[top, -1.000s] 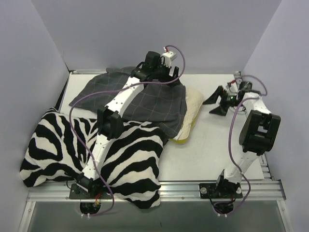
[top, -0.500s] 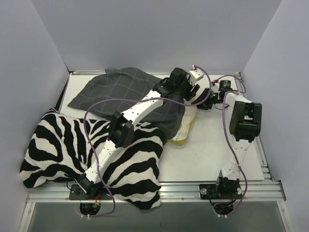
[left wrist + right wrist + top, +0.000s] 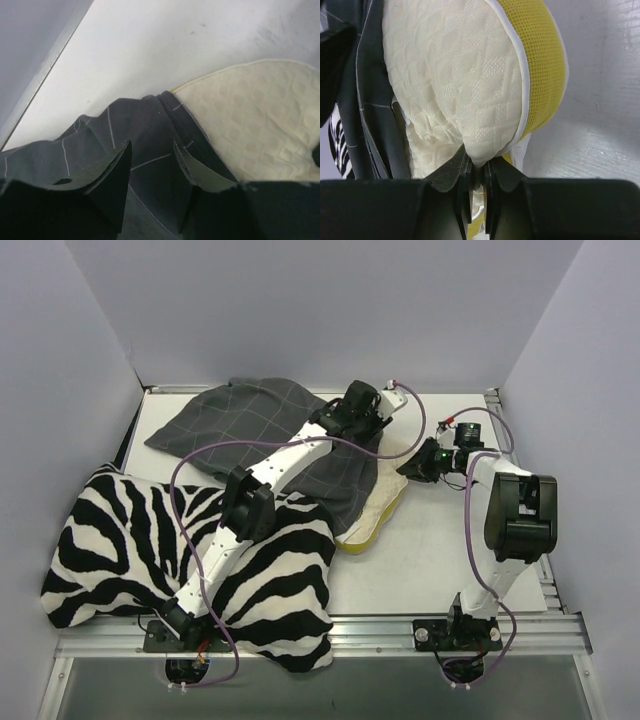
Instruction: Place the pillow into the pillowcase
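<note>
The dark grey checked pillowcase [image 3: 240, 425] lies spread at the back of the table, covering most of the white quilted pillow [image 3: 378, 502]. The pillow's yellow side edge [image 3: 540, 60] shows at the right. My left gripper [image 3: 366, 428] hovers low over the pillowcase's right edge. In the left wrist view its jaws [image 3: 151, 150] stand partly apart with pillowcase fabric [image 3: 140, 120] beneath them, and the pillow [image 3: 250, 125] lies just to the right. My right gripper [image 3: 408, 468] is shut on the pinched middle of the pillow's side edge, seen between its pads [image 3: 477, 167].
A large zebra-striped cushion [image 3: 120, 540] fills the front left, under the left arm and overlapping the pillowcase's near edge. Grey walls enclose the table on three sides. Bare table [image 3: 440, 550] shows at the front right.
The right arm swung left to the pillow and closed on the middle of its side edge. The left gripper moved down over the pillowcase's right edge, its jaws narrowing. The pillow shifted slightly toward the front.
</note>
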Robot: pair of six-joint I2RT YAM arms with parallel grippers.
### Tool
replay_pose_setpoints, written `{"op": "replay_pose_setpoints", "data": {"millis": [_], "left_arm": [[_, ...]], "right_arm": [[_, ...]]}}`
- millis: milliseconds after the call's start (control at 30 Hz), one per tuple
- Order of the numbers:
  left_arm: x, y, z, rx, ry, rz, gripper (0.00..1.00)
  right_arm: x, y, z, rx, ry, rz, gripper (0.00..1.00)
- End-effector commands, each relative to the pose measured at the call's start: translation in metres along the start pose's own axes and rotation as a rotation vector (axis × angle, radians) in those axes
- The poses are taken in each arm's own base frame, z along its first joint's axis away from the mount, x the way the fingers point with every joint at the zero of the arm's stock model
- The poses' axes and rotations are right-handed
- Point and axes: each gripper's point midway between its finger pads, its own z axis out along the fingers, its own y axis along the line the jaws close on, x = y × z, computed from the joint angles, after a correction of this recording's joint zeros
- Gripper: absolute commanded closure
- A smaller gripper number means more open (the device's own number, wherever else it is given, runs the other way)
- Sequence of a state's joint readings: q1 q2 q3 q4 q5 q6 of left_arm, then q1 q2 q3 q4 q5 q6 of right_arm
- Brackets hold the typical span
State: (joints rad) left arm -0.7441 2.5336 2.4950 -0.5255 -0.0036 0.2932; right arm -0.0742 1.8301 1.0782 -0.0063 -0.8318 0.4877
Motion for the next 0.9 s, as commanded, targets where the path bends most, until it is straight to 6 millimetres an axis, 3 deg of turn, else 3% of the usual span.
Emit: {"op": "replay_pose_setpoints", "data": {"millis": [0,133,267,400,700,867], "left_arm": [[0.026,-0.001,-0.001,0.019,0.081,0.008,0.53],[0.0,-0.006,-0.02,0.139,0.0,-0.062,0.44],[-0.029,-0.007,-0.041,0.202,-0.077,-0.079,0.42],[-0.048,-0.008,-0.062,0.265,-0.126,-0.125,0.42],[-0.06,-0.035,-0.086,0.418,-0.173,-0.066,0.53],[-0.054,-0.052,-0.083,0.467,-0.148,-0.042,0.57]], "right_arm": [[0.019,0.025,-0.005,-0.063,0.061,-0.024,1.0],[0.02,0.03,-0.002,-0.076,0.072,-0.024,1.0],[0.04,0.028,0.002,-0.073,0.112,-0.001,1.0],[0.062,0.039,0.006,-0.086,0.143,-0.002,1.0],[0.063,0.05,-0.003,-0.105,0.112,-0.018,1.0],[0.066,0.058,-0.007,-0.116,0.113,-0.032,1.0]]}}
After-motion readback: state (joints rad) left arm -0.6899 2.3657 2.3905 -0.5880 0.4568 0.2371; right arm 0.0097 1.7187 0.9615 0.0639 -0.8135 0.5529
